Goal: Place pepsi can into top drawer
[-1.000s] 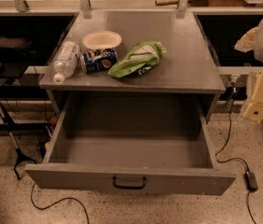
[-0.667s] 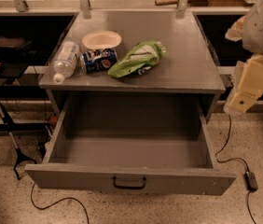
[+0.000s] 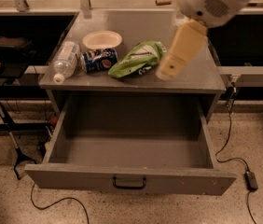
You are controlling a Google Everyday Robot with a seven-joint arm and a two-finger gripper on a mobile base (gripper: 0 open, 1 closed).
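The pepsi can lies on its side on the grey cabinet top, between a clear water bottle and a green chip bag. The top drawer is pulled out wide below the top, and its inside shows nothing in it. Its small dark handle sits at the centre of the front panel. My arm reaches in from the upper right. Its cream gripper end hangs over the right part of the top, just right of the chip bag and well right of the can.
A clear water bottle lies at the top's left edge. A white bowl stands behind the can. A green chip bag lies right of the can. Cables run over the floor on the right, and a dark stand stands on the left.
My arm has swung in from the right edge of the view, leftward, to over the cabinet top near the chip bag. The can, bottle, bowl, bag and drawer have not moved.
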